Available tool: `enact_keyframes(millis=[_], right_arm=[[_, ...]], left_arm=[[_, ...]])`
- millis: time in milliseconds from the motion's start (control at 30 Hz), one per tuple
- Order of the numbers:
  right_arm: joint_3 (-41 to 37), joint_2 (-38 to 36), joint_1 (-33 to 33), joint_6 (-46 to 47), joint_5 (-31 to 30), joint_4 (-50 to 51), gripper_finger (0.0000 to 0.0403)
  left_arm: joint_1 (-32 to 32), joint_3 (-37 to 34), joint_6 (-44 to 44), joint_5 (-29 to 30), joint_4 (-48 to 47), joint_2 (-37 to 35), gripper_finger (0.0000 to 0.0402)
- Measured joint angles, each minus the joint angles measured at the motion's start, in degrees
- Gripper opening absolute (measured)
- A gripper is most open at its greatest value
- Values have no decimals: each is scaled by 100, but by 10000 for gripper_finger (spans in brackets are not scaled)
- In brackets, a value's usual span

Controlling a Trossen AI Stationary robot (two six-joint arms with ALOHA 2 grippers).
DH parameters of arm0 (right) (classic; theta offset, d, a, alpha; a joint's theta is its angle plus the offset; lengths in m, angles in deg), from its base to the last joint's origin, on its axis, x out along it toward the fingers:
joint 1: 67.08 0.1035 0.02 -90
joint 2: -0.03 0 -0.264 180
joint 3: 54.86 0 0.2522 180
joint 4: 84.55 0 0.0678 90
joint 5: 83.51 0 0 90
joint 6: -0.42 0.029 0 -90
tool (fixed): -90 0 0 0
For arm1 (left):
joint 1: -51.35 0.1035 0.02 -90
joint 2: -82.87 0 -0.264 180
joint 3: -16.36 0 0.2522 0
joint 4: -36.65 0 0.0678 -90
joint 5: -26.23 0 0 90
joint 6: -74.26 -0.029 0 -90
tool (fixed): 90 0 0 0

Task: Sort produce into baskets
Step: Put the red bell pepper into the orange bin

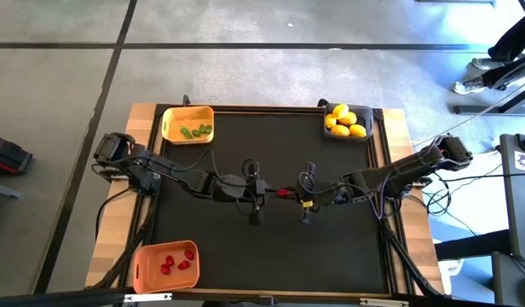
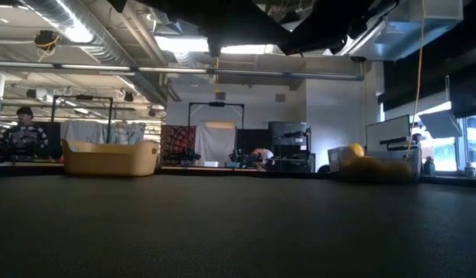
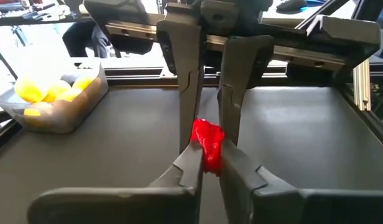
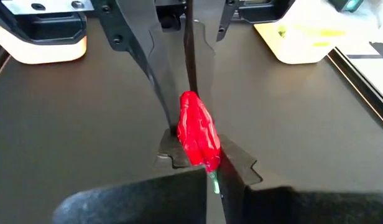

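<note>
A red piece [image 1: 284, 193] hangs over the middle of the desk [image 1: 331, 247], caught between the two end effectors. The right end effector [image 1: 303, 205] is clamped on it; in the right wrist view the piece [image 4: 199, 132] sits pinched at that arm's fingertips with its green stem end down. The left end effector [image 1: 256, 198] faces it from the other side, and in the left wrist view its fingers are drawn together around the same piece [image 3: 208, 143]. Whether they bear on it firmly I cannot tell. This looks like a handover in mid-air.

The sorting seems nearly done. The orange basket [image 1: 136, 271], at the near left corner, holds several red pieces [image 1: 175, 261]. The yellow basket [image 1: 170, 116], at the far left corner, holds green pieces [image 1: 197, 131]. The grey basket [image 1: 370, 126], at the far right corner, holds lemons [image 1: 343, 119]. No loose produce shows on the desk.

What is left, by my reading, is this one red piece: it belongs with the others in the orange basket, on the left arm's side.
</note>
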Motion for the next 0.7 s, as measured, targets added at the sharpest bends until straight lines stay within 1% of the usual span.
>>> enact_keyframes(millis=[167,233,300,400,467,600,700], right_arm=[[-11,0,2,126,87,-117,10],[-11,0,2,182,160,-142,23],[-11,2,2,191,174,-165,49],[-11,-15,2,217,211,-158,102],[-9,-138,2,326,332,27,136],[-2,-505,2,637,807,648,183],[-1,-696,7,967,1077,1198,201]], left_arm=[[-10,-1,-95,-5,5,-7,19],[-17,-1,-99,-10,5,-9,18],[-17,-1,-102,-12,7,-9,17],[-16,-1,-114,-13,-30,-26,17],[-41,-1,-106,-8,-197,-80,17],[-155,120,-81,0,-861,-446,21],[-258,237,149,-5,-1733,-775,22]])
